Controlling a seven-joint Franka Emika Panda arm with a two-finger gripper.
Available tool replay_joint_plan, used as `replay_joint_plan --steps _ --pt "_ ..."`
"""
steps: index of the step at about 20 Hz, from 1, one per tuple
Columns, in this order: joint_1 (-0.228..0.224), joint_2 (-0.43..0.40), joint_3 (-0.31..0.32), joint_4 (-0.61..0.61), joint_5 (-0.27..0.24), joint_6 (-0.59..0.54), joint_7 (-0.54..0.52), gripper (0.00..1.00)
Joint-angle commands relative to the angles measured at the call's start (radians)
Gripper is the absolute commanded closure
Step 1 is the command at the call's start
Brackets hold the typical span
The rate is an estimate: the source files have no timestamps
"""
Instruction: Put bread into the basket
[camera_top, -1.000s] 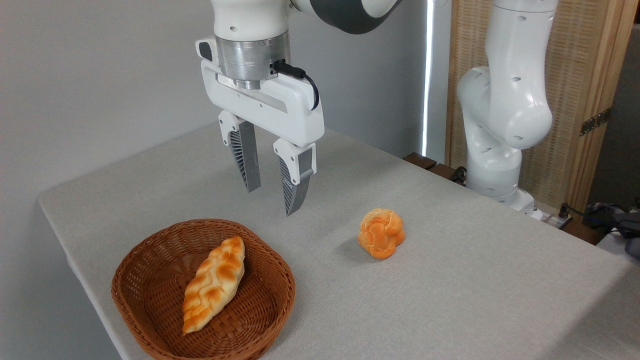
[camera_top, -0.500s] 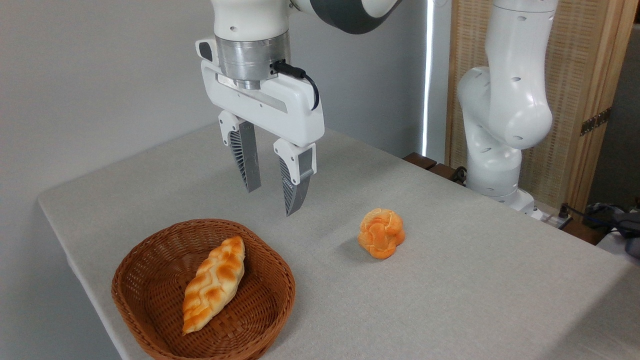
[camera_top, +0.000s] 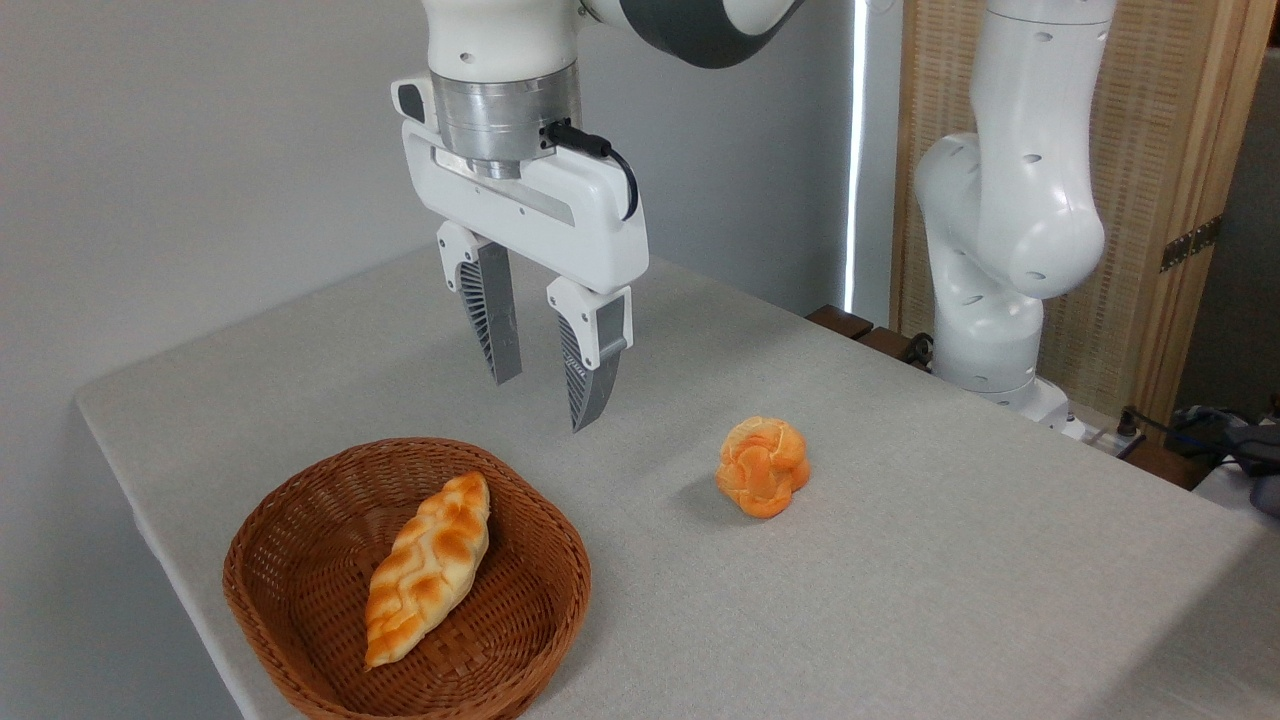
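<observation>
Tabletop bread (camera_top: 763, 466); round, no long axis

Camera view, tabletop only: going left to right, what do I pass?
basket with the braided loaf lying in it → gripper hanging open above the table → bun → robot base

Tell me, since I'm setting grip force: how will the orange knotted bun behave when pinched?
The orange knotted bun looks rounded and lumpy, so it may roll if nudged. Its knobbly folds probably give the open claw good purchase. It seems small, likely light; softness cannot be judged.
</observation>
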Motion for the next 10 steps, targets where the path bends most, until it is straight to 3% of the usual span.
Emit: replay_joint_plan --steps 1,10 --pt "-0.004 -0.008 0.005 0.005 -0.015 -0.029 0.013 0.0" --pt "-0.008 -0.01 0.0 0.005 -0.008 -0.029 0.012 0.0"
